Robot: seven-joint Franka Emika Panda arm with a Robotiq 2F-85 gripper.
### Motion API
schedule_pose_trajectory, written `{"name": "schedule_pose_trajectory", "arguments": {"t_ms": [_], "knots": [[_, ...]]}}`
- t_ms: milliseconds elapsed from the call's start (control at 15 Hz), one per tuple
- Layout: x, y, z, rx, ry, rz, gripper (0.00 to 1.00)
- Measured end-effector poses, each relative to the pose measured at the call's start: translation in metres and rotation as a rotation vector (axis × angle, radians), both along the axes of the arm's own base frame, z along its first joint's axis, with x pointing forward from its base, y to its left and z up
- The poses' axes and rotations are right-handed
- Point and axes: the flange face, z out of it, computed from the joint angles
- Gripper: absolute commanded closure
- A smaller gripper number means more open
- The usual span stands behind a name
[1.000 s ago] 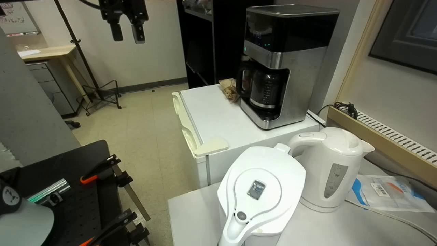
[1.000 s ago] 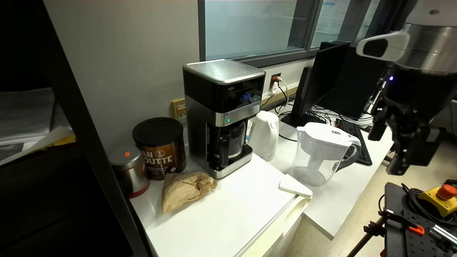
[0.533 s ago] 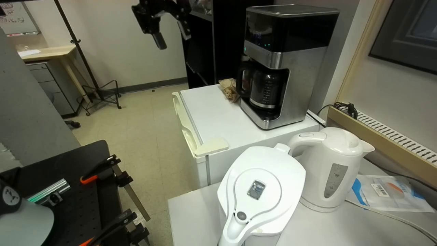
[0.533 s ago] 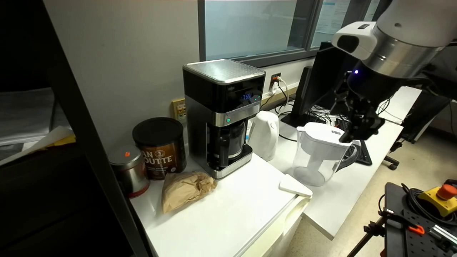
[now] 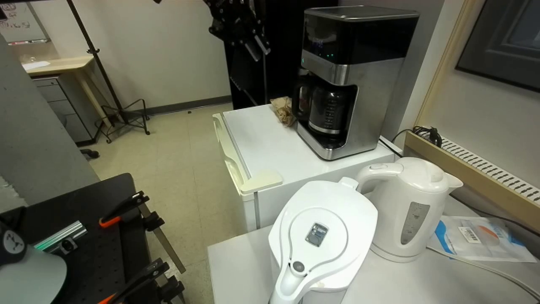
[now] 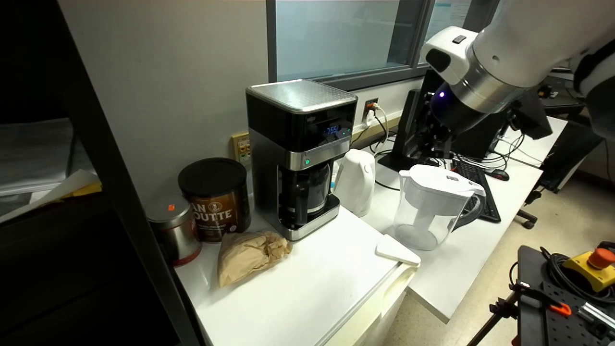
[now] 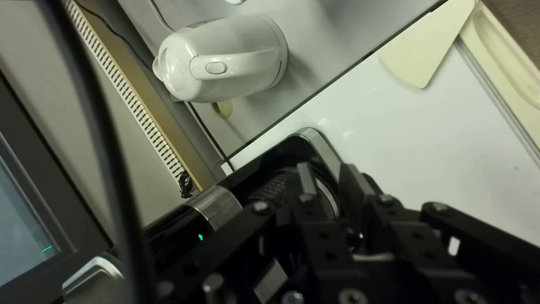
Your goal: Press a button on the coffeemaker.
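The coffeemaker (image 5: 375,97), black on top with a silver band, stands upright on a white surface, its dark carafe (image 6: 301,199) inside. A green-lit button (image 6: 307,162) shows on its band, and a lit display (image 6: 331,130) above that. In an exterior view my gripper (image 5: 261,55) hangs tilted in the air, left of the machine and apart from it. The wrist view has the gripper (image 7: 325,166) with a narrow gap between its fingers and nothing held; behind them are the carafe and base. The fingers are hard to make out against the dark monitor in an exterior view.
A white kettle (image 5: 413,211) and a white-lidded filter pitcher (image 5: 325,261) stand near the machine. Beside it are a coffee can (image 6: 216,206), a metal tin (image 6: 168,221) and a paper bag (image 6: 254,259). A black monitor (image 6: 413,125) rises behind the arm.
My gripper has come nearer the coffeemaker and tilted over, rightward in an exterior view. Its fingers have drawn much closer together. The coffeemaker and the things around it have stayed put.
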Motion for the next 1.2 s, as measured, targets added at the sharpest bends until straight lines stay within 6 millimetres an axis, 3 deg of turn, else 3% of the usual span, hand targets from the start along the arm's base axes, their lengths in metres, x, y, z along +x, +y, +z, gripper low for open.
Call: {"name": "schedule_pose_trajectory", "arguments": {"t_ms": [467, 1200], "knots": [[0.02, -0.002, -0.029, -0.021, -0.069, 0.036, 1.0], [0.065, -0.007, -0.041, -0.014, -0.209, 0.039, 1.0]]}}
